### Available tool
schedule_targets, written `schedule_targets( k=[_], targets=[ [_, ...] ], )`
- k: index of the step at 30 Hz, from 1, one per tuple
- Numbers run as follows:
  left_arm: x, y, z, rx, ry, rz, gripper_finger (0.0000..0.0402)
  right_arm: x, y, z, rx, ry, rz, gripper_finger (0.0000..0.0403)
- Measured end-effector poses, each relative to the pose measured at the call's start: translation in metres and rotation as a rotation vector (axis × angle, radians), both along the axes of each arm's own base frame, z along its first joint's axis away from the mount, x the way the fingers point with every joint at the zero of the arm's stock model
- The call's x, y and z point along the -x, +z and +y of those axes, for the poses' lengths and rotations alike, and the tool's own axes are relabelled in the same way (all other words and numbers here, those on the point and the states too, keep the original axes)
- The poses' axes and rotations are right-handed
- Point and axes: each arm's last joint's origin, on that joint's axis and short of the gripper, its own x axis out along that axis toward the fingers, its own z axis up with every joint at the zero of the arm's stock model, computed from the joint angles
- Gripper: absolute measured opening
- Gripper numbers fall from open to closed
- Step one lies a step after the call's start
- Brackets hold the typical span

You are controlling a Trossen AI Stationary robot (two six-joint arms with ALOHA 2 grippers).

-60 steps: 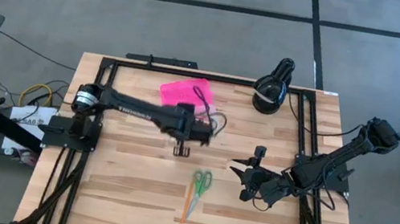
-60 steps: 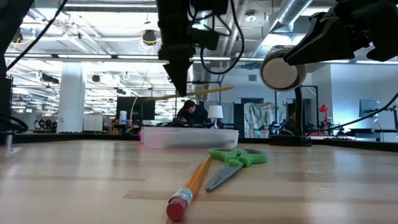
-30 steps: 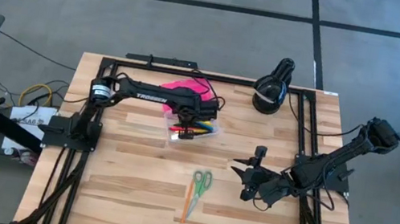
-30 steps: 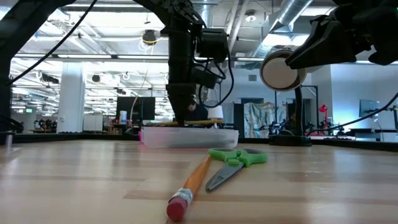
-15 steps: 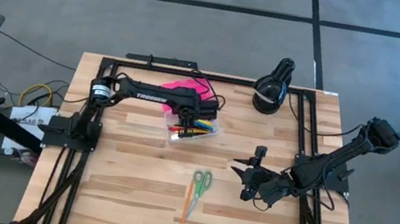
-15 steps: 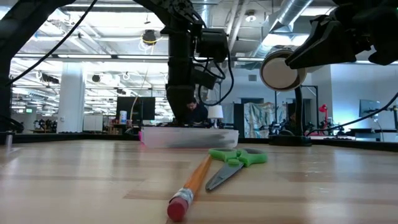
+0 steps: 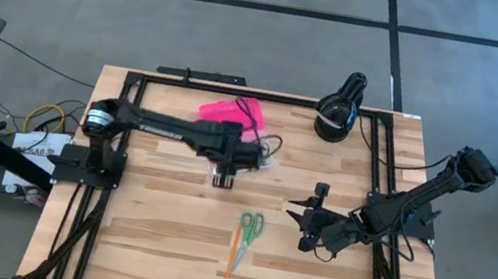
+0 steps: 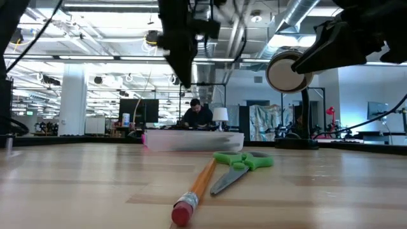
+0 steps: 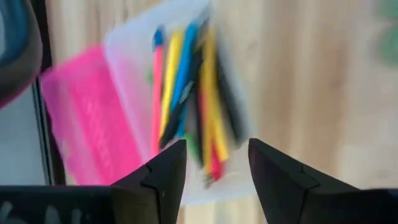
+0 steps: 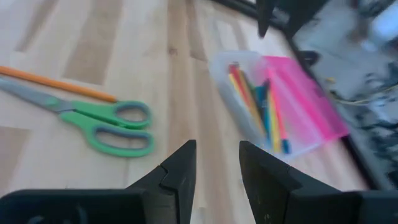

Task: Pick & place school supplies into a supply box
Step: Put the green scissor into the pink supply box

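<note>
Nearest in the low view, a pencil (image 8: 194,193) with a pink eraser lies on the desk (image 8: 76,191) at lower centre, its far end touching the green-handled scissors (image 8: 241,166) just behind it. From overhead the same pair sits at lower centre of the frame, the scissors (image 7: 250,227) beside the orange pencil (image 7: 230,258).

To their right in the high view, the right gripper (image 7: 309,220) waits above the wood with its jaws spread and empty; past them its wrist camera shows the scissors (image 10: 102,124) near and the case farther off.

Farther back, at upper centre, the supply box (image 7: 237,122) lies open, its hot pink lid (image 9: 87,118) flat beside the clear base (image 9: 134,56), which holds a bundle of pens (image 9: 186,99) in yellow, blue, pink and black. The left gripper (image 7: 224,178) hangs above the desk just on the near side of the box, jaws spread, nothing between them; the pens lie beyond and below the jaws, not touching.

A black lamp-like object (image 7: 340,107) sits at the desk's far right corner.
</note>
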Motion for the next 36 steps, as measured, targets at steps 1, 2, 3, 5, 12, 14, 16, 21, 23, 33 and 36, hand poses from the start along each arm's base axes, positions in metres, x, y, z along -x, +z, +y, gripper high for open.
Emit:
schedule_targets(
  k=[1, 2, 3, 5, 12, 14, 16, 21, 23, 33, 36],
  targets=[
    [0.0, 0.003, -0.01, 0.003, -0.027, -0.026, 0.0169, -0.001, 0.0, 0.0, -0.022, 0.014, 0.004, 0.0116],
    [-0.001, 0.006, -0.02, 0.006, -0.055, -0.047, 0.0169, -0.002, 0.0, -0.001, -0.041, 0.028, 0.01, 0.0116],
    [-0.001, 0.008, -0.031, 0.011, -0.086, -0.067, 0.0169, -0.003, 0.0, -0.001, -0.062, 0.044, 0.016, 0.0116],
    [-0.002, 0.009, -0.052, 0.023, -0.157, -0.092, 0.0169, -0.006, 0.001, -0.002, -0.104, 0.074, 0.018, 0.0116],
    [0.011, -0.011, -0.108, 0.01, -0.321, -0.089, 0.0169, -0.018, -0.009, 0.005, -0.15, 0.224, 0.046, 0.0116],
    [0.016, -0.022, -0.117, -0.004, -0.321, -0.092, 0.0169, -0.026, -0.015, 0.009, -0.136, 0.279, 0.038, 0.0116],
    [0.025, -0.038, -0.125, -0.018, -0.317, -0.087, 0.0169, -0.035, -0.026, 0.011, -0.111, 0.335, 0.054, 0.0116],
    [0.044, -0.08, -0.139, 0.005, -0.312, -0.152, 0.0169, -0.06, -0.04, 0.014, -0.061, 0.393, 0.103, 0.0116],
    [0.051, -0.094, -0.142, 0.01, -0.308, -0.204, 0.0169, -0.067, -0.045, 0.013, -0.041, 0.416, 0.138, 0.0116],
    [0.1, -0.105, -0.15, 0.002, -0.289, -0.527, 0.0169, -0.113, -0.054, 0.0, -0.115, 0.438, 0.21, 0.0116],
    [0.115, -0.098, -0.155, -0.037, -0.288, -0.606, 0.0169, -0.118, -0.061, -0.01, -0.128, 0.393, 0.274, 0.0116]
  ],
)
